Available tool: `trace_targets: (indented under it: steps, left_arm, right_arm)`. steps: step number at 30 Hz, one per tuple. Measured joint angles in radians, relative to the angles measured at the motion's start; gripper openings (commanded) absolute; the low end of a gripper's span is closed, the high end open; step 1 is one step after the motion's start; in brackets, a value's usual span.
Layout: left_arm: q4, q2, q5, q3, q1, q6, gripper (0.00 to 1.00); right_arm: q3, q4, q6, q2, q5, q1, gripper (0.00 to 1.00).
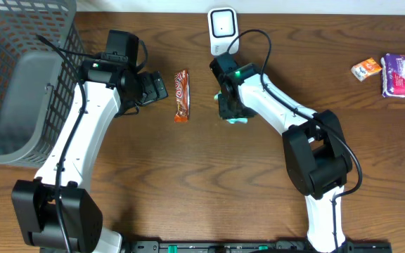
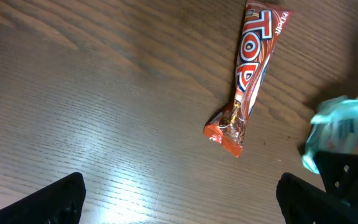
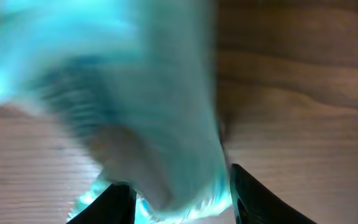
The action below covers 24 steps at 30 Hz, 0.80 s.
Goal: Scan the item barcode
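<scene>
on the wooden table [image 1: 209,183], just in front of the white scanner [image 1: 222,28], the teal packet [image 3: 135,106] is seen, too blurred for its long axis to be told. it is set between the half-parted fingers [image 3: 120,202] of the right gripper [image 1: 231,109]; a firm hold cannot be told. the left gripper [image 2: 179,196] is spread wide and empty, near the candy bar [image 2: 250,68].

**Where My Tools Can Fit**

A candy bar [image 1: 181,95] lies flat on the table [image 1: 209,183] between my two tools. There is bare wood on both sides of it, so my wide-open left tool [image 1: 155,89] has room. A big gray basket [image 1: 20,77] blocks the far left. A white scanner [image 1: 222,29] stands just behind my right tool [image 1: 229,105]. A blue-green packet [image 3: 135,106] fills the gap between its fingers. An orange packet [image 1: 365,68] and a purple packet [image 1: 404,75] sit far off right.
</scene>
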Motion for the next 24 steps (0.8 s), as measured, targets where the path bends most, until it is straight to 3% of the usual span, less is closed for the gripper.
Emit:
trace_targets:
  steps: [7,24]
  left_arm:
    - [0.000,0.000,0.000,0.000,0.000,0.000,0.98]
    - [0.000,0.000,0.000,0.000,0.000,0.000,0.98]
  right_arm:
    - [0.012,-0.106,-0.008,0.000,0.066,0.000,0.47]
    - [0.050,-0.111,-0.058,-0.001,0.014,0.023,0.44]
